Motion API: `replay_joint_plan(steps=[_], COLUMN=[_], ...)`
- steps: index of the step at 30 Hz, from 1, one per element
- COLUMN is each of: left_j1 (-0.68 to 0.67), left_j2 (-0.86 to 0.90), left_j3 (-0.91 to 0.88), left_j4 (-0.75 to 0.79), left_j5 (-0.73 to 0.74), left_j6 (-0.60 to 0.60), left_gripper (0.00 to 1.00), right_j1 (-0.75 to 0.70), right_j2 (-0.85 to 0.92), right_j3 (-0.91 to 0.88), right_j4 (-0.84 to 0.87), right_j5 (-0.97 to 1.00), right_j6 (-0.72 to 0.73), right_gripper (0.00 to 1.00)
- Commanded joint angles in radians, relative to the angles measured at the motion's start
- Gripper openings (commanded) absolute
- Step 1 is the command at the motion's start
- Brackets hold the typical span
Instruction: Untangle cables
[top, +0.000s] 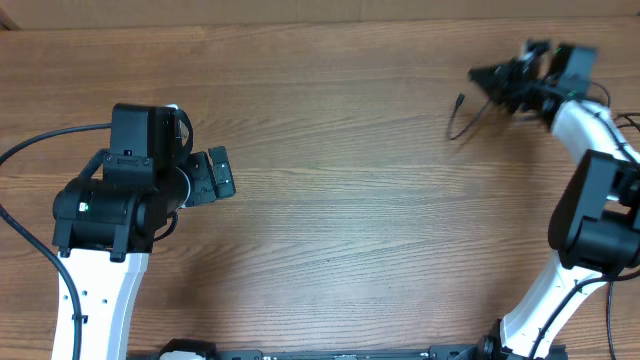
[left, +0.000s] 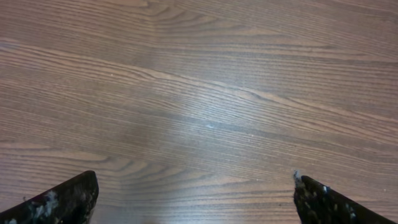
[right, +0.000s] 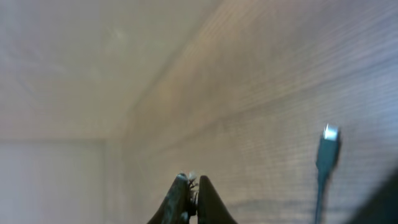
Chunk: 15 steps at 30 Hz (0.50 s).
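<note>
Overhead, the cable (top: 466, 122) is curling at the table's (top: 350, 230) far right, its thin loop rising toward the right gripper (top: 482, 76) — whether it is caught there I cannot tell. The right wrist view is showing that gripper's fingers (right: 179, 200) pressing together with nothing visible between them, the plug (right: 327, 148) standing apart beside them. The left gripper (left: 194, 177) is hovering wide open over wood — holding nothing.

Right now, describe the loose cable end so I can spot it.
On the table, go to the far right corner, where the right gripper is shut. A thin black cable loops from there in the air above the wood and ends in a silver-tipped plug. It is far thinner than the arms' own cables.
</note>
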Motion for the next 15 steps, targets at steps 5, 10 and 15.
replay_joint_plan(steps=[5,10,15], left_j1=[0.003,0.003,0.003], left_j2=[0.001,0.000,0.001], left_j3=[0.010,0.010,0.010], left_j4=[0.002,0.003,0.002], left_j5=[-0.008,-0.008,-0.009], left_j6=[0.009,0.009,0.009], left_gripper=[1.00,0.99,1.00], right_j1=[-0.111,-0.155,-0.160], right_j2=[-0.050,-0.050,0.006], right_j3=[0.628,0.787,0.784], right_j4=[-0.253,-0.331,-0.478], right_j5=[0.275,0.585,0.824], right_j6=[0.001,-0.117,-0.251], right_gripper=[0.04,0.04,0.10])
